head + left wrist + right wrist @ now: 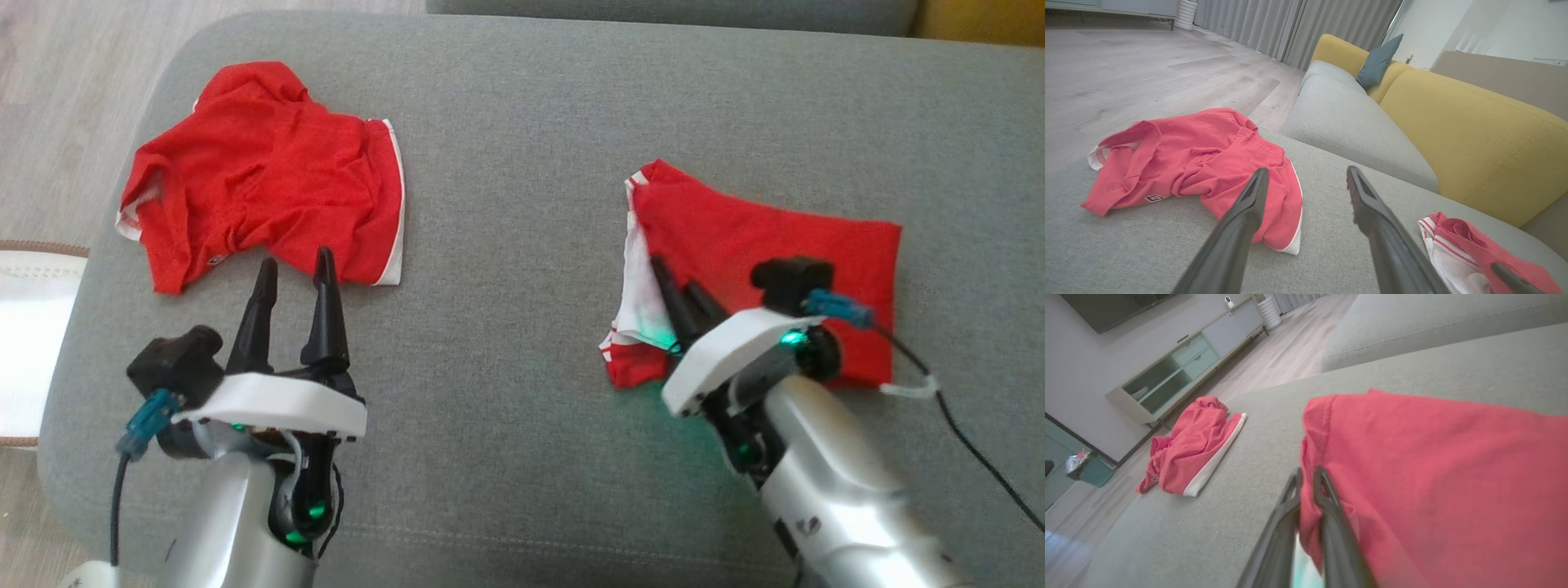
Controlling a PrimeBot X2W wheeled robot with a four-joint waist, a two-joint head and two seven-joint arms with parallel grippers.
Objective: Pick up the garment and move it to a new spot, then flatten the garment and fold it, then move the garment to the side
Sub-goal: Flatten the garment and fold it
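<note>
1. Left gripper [295,261] hangs nearest in the head view, jaws wide and empty, tips just short of the crumpled shirt [261,171]. The right gripper [676,282] is closed on the left edge of the folded garment [775,245], which lies right of centre on the cushion [522,147]. If only one layer is caught, a sideways drag could pull the fold open. The cable [955,416] trails beside the garment's near right corner and might snag it.
2. In the left wrist view, the left gripper [1306,179] frames the shirt's hem and bare cushion [1331,163]. The shirt [1200,163] sits near the edge above the floor [1147,69], so pushing the garment [1457,241] that far risks overlap or a drop. A yellow backrest [1474,139] rises beyond the garment.
3. In the right wrist view, the right gripper [1308,477] has its fingers pressed together with red cloth between them. The bite looks shallow and could slip. Between garment [1433,477] and shirt [1196,453] lies a broad bare strip of cushion [1265,428], the safest room.
</note>
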